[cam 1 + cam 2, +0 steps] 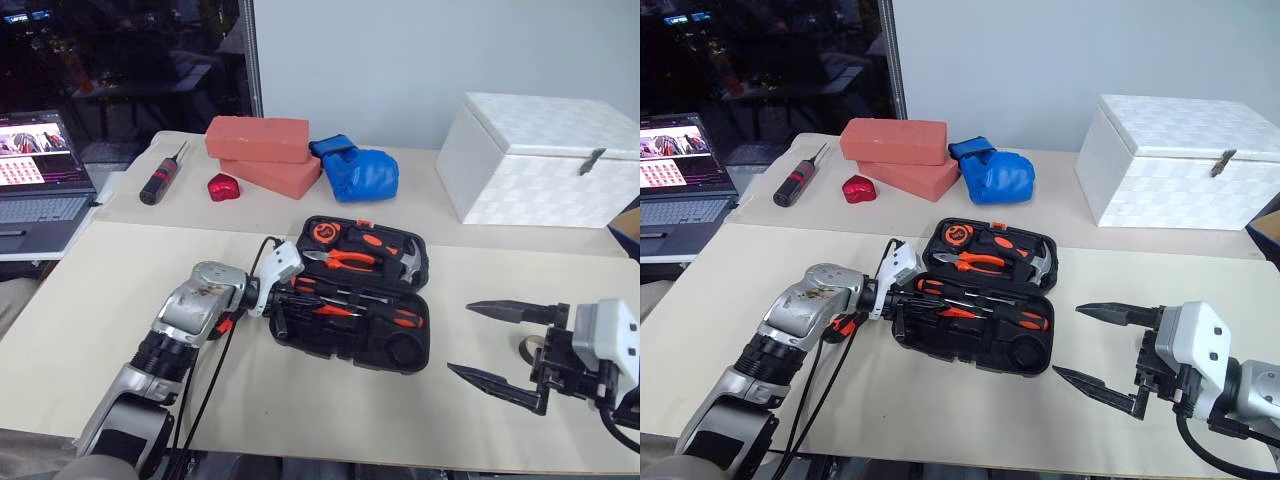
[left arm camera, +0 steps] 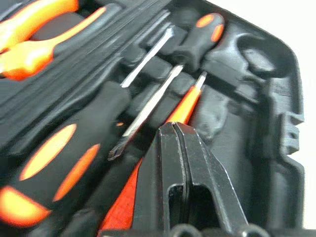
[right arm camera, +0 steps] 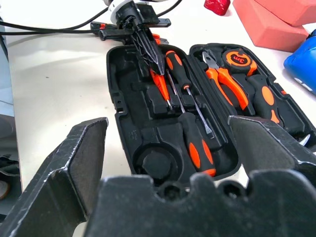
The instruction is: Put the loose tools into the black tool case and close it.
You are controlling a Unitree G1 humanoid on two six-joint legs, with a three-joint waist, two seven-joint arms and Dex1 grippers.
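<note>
The black tool case [image 1: 424, 300] lies open on the table. Its far half holds a tape measure [image 1: 325, 232], pliers [image 1: 346, 261] and a hammer [image 1: 406, 258]. In its near half lie two orange-and-black screwdrivers [image 3: 196, 140] and a thin orange driver [image 2: 186, 104]. My left gripper [image 2: 173, 129] is shut at the case's left end, its tips just over the thin orange driver; I cannot tell whether they touch it. My right gripper [image 1: 460, 338] stands open above the table to the right of the case, nothing between its fingers. A greyish ring [image 1: 527, 346] shows partly behind it.
At the back lie a black-and-red screwdriver [image 1: 160, 178], a small red object [image 1: 222, 187], two red bricks [image 1: 260, 140] and a blue glove [image 1: 355, 170]. A white box [image 1: 540, 160] stands at the back right, a laptop [image 1: 40, 190] at the far left.
</note>
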